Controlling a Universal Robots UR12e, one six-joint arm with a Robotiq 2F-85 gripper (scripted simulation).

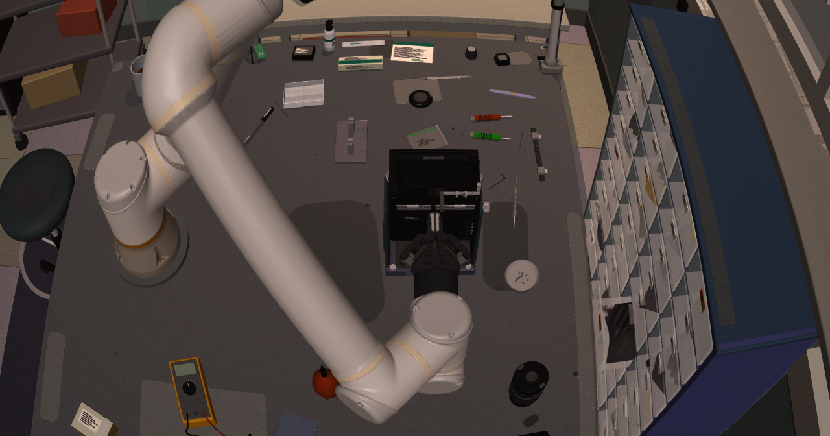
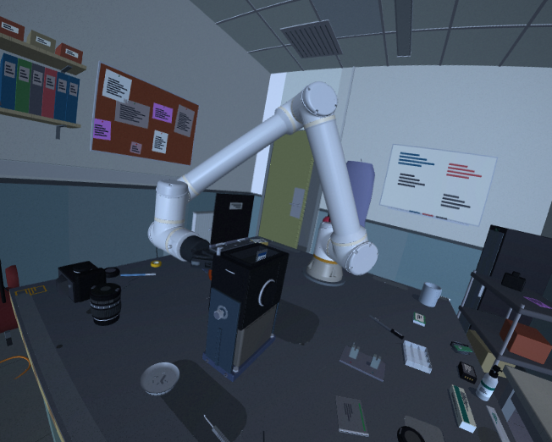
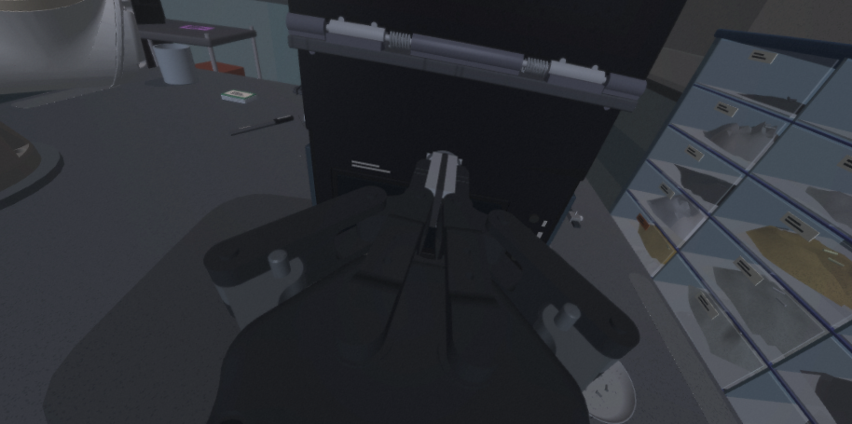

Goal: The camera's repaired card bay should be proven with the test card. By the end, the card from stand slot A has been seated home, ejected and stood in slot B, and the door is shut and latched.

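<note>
The black camera body [image 1: 434, 201] [image 2: 248, 304] stands upright on its blue-grey base in the middle of the bench, and its card door [image 3: 465, 61], a grey strip with a sprung hinge, runs across the black face just above my fingertips. A second sprung bar [image 1: 458, 194] sits at the top edge. The grey card stand [image 1: 351, 141] [image 2: 363, 361] lies on the bench a short way behind and to the left of the camera; I cannot make out a card in it. My gripper [image 1: 434, 222] [image 3: 442, 162] points at the camera's black face below the hinge, closed and empty.
The blue parts cabinet [image 1: 696, 201] fills the right side of the bench. A white dish [image 1: 521, 274] lies right of the camera, a black lens [image 1: 528, 382] nearer the front, a yellow multimeter [image 1: 190, 390] front left. Screwdrivers [image 1: 490, 127] and small boxes lie behind the camera.
</note>
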